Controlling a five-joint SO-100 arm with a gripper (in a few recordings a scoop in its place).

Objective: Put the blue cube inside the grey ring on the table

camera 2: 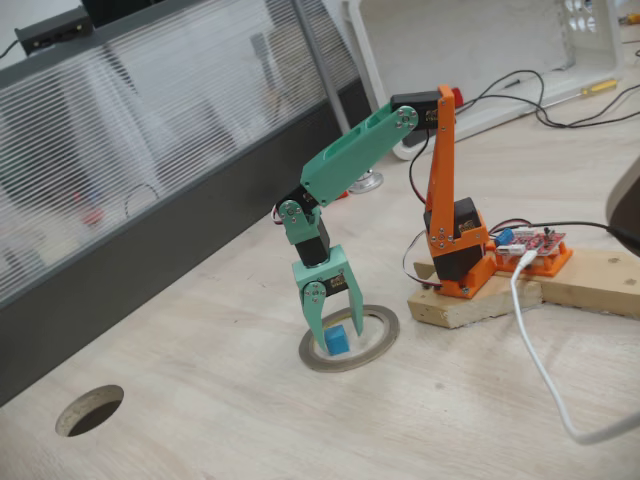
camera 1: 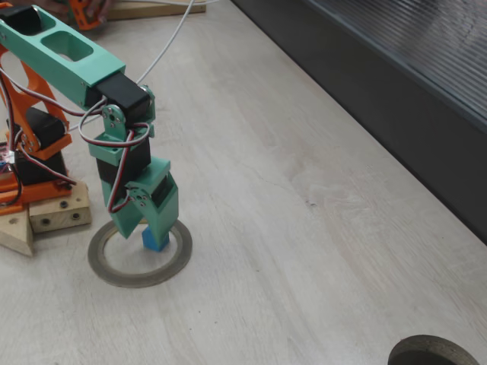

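Observation:
The blue cube (camera 1: 155,241) (camera 2: 336,341) rests on the pale wood table (camera 1: 304,251) (camera 2: 230,420), inside the grey ring (camera 1: 114,275) (camera 2: 385,335) and near its edge. My teal gripper (camera 1: 144,232) (camera 2: 337,336) points straight down over the ring. Its fingers stand on either side of the cube, spread a little wider than it, so the gripper looks open. One finger (camera 1: 161,217) covers the cube's top edge in a fixed view.
A dark grey ribbed panel (camera 1: 396,84) (camera 2: 120,200) runs along one side of the table. A darker round ring or hole (camera 1: 434,351) (camera 2: 90,410) lies well away from the grey ring. The orange arm base on wooden blocks (camera 1: 46,213) (camera 2: 470,290) and a white cable (camera 2: 540,370) sit beside the ring.

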